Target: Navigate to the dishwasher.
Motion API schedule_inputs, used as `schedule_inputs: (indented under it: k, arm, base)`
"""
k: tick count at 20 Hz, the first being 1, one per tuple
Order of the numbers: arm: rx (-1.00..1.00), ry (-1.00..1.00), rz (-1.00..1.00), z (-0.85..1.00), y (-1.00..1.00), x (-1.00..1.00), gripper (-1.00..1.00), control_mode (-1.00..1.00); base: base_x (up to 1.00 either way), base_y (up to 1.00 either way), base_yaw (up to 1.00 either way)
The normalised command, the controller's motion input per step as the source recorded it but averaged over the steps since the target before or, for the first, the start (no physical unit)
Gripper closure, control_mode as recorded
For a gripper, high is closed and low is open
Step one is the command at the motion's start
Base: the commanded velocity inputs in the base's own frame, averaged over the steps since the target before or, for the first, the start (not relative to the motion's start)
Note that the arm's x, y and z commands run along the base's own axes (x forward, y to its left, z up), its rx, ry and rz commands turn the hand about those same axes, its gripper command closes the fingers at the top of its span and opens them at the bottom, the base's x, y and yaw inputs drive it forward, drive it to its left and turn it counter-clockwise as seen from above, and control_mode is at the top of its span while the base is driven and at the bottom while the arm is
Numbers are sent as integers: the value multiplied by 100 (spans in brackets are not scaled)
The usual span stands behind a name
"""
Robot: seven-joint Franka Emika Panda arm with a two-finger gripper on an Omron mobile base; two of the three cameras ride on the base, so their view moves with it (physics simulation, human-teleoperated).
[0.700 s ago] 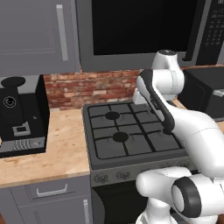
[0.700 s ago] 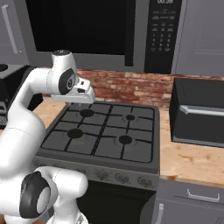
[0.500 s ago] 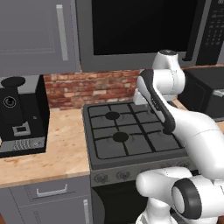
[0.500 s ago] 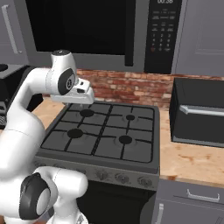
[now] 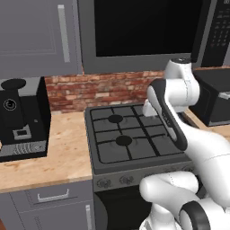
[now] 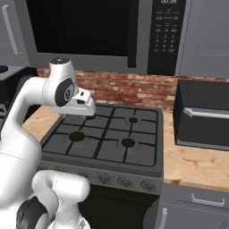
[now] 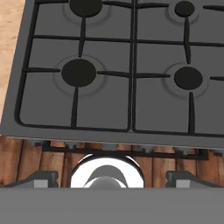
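The dishwasher is out of view in all three views. My gripper (image 6: 84, 111) hangs in front of a gas stove (image 6: 107, 138), pointing down at the floor and my own base. Seen from the hand, the fingertips (image 7: 43, 177) stand wide apart at the bottom, so the gripper (image 7: 113, 178) is open and holds nothing. Below them lie the wooden floor and my own base. In the left base view my own arm hides the gripper.
A black coffee machine (image 5: 22, 117) stands on the wooden counter (image 5: 58, 157) left of the stove (image 5: 130, 134). A black toaster oven (image 6: 203, 116) sits on the counter to the right. A microwave (image 6: 89, 31) hangs above, with grey drawers (image 5: 49, 197) under the counter.
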Motion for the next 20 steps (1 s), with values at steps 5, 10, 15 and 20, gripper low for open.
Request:
schedule_inputs:
  k: [5,10,15,20]
  arm:
    - [0,0,0,-20,0,-30,-100,-100]
    - [0,0,0,-18,0,-17,-100,-100]
    - [0,0,0,-13,0,-9,-100,-100]
    - [0,0,0,-8,0,-8,-100,-100]
  base:
    - [0,0,0]
    - [0,0,0]
    - [0,0,0]
    - [0,0,0]
